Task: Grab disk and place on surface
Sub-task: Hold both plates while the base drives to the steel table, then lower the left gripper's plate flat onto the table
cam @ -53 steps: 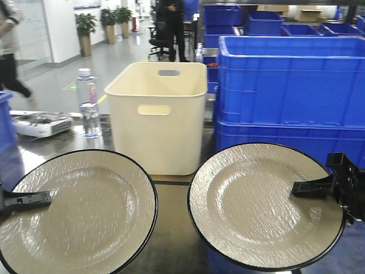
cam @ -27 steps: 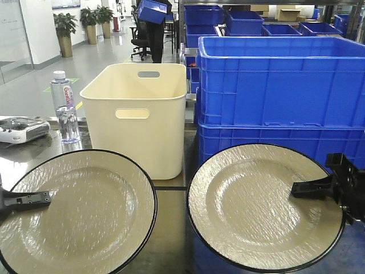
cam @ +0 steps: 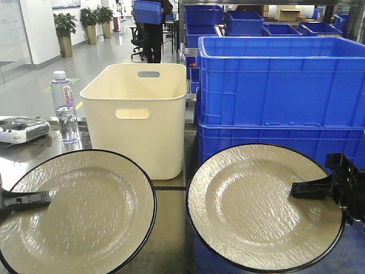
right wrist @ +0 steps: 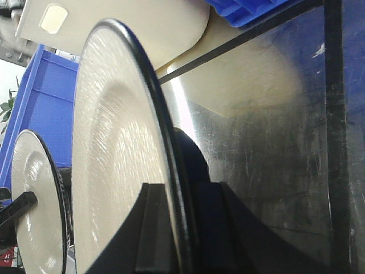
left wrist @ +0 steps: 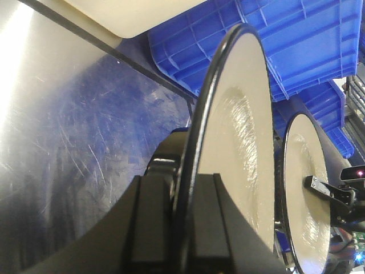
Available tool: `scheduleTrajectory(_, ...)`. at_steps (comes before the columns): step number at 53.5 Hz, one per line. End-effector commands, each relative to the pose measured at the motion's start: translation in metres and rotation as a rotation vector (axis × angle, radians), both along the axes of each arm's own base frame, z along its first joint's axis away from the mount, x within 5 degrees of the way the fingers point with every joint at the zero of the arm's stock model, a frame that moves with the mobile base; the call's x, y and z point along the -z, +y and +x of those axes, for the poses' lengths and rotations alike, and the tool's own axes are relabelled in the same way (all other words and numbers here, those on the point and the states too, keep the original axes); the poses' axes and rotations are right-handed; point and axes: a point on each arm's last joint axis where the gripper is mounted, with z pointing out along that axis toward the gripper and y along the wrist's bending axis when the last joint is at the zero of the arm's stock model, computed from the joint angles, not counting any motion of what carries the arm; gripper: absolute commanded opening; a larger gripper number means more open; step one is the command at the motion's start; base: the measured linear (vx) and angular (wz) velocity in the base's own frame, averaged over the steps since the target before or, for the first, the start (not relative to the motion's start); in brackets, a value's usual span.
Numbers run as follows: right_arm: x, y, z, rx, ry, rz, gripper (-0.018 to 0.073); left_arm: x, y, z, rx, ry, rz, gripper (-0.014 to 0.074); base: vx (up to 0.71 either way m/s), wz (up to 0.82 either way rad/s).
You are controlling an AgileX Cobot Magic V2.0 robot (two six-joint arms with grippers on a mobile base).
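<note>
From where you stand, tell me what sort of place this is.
Likely a warehouse or factory floor: stacked blue plastic crates beside a cream tote, and a person carrying another blue crate down the polished aisle.

Left disk (cam: pixel 85 211) beside right disk (cam: pixel 251 205); behind, tub (cam: pixel 140 137) left of crates (cam: pixel 279 85)

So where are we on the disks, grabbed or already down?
Done: both grabs. The left end effector is shut on the rim of the left beige black-rimmed round plate, the right end effector on the right matching plate. In hand: both plates held above the dark reflective metal tabletop. Left: setting them down; neither appears to rest on it yet.
</note>
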Motion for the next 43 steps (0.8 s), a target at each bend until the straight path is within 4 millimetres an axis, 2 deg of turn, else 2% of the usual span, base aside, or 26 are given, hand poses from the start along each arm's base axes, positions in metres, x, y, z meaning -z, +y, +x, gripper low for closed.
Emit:
scheduleTrajectory(1, -0.031, 0.004, -0.005, 0.013, -0.095, 0.107, -0.0009, -0.030, -0.004, -0.004, -0.002, -0.101, -0.127, -0.0002, 0.00, 0.00)
scheduleTrajectory(22, -0.031, 0.003, -0.004, 0.027, -0.098, 0.107, -0.0009, -0.034, -0.008, -0.007, 0.041, -0.105, -0.184, -0.0002, 0.00, 0.00)
scheduleTrajectory(29, -0.035, 0.003, -0.002, 0.035, -0.147, 0.122, -0.0009, -0.039, -0.020, -0.003, 0.042, -0.149, -0.216, -0.0002, 0.00, 0.00)
scheduleTrajectory(43, -0.058, 0.003, -0.002, 0.086, -0.269, 0.324, -0.0009, -0.023, -0.061, 0.011, -0.034, -0.097, -0.026, -0.0002, 0.00, 0.00)
